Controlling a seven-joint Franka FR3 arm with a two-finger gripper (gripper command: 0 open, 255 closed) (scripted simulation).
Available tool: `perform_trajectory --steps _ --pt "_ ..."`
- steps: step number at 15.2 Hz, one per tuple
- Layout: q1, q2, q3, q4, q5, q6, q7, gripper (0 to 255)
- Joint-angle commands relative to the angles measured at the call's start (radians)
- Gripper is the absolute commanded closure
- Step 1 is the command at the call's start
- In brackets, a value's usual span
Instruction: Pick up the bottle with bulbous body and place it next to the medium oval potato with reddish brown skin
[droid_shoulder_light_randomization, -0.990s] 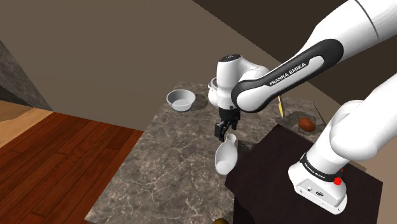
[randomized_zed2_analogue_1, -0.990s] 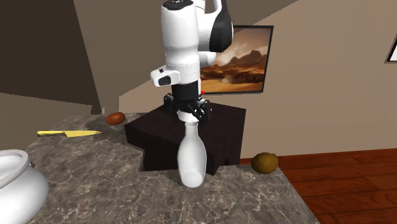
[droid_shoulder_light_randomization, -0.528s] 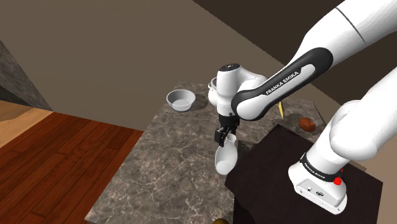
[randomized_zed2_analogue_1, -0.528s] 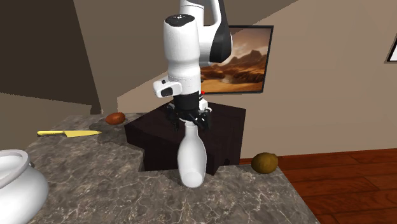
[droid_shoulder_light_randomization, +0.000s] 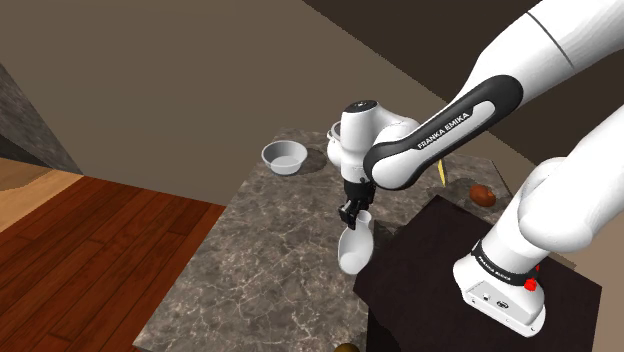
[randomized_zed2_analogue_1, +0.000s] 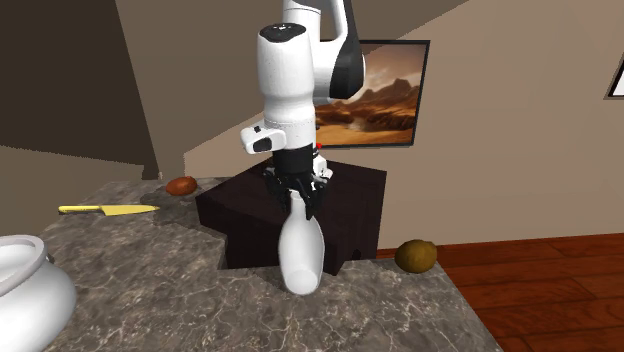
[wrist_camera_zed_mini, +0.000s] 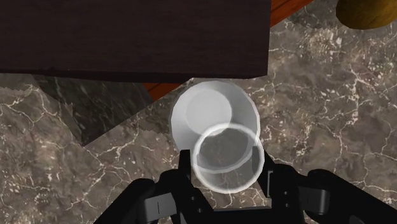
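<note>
A white bottle (droid_shoulder_light_randomization: 354, 248) with a bulbous body and a narrow neck stands upright on the marble counter (droid_shoulder_light_randomization: 270, 250), close to the dark stand (droid_shoulder_light_randomization: 450, 290). My black gripper (droid_shoulder_light_randomization: 352, 212) comes straight down on it and is shut on the neck. In the second exterior view the gripper (randomized_zed2_analogue_1: 301, 200) clasps the top of the bottle (randomized_zed2_analogue_1: 301, 255). In the wrist view the gripper (wrist_camera_zed_mini: 224, 167) has a finger on each side of the bottle's open mouth (wrist_camera_zed_mini: 226, 156). The reddish brown potato (droid_shoulder_light_randomization: 483, 194) lies on the counter beyond the stand, also seen in the second exterior view (randomized_zed2_analogue_1: 181, 185).
A yellow knife (randomized_zed2_analogue_1: 108, 209) lies near the potato. A grey bowl (droid_shoulder_light_randomization: 284, 157) and a white pot (randomized_zed2_analogue_1: 25, 285) stand at the counter's far end. A brownish round thing (randomized_zed2_analogue_1: 416, 256) rests by the stand's corner. Wooden floor (droid_shoulder_light_randomization: 90, 240) lies past the counter edge.
The hand came down over the bottle's neck, and the fingers, apart before, have closed onto it. The bottle has not moved.
</note>
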Motion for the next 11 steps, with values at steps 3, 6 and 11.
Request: perform_trajectory --steps 3,6,11 --pt "0.000 0.000 0.000 0.000 0.000 0.000 0.000 255" --pt "0.000 0.000 0.000 0.000 0.000 0.000 0.000 255" --pt "0.004 -0.041 -0.005 0.011 0.013 -0.051 -0.010 255"
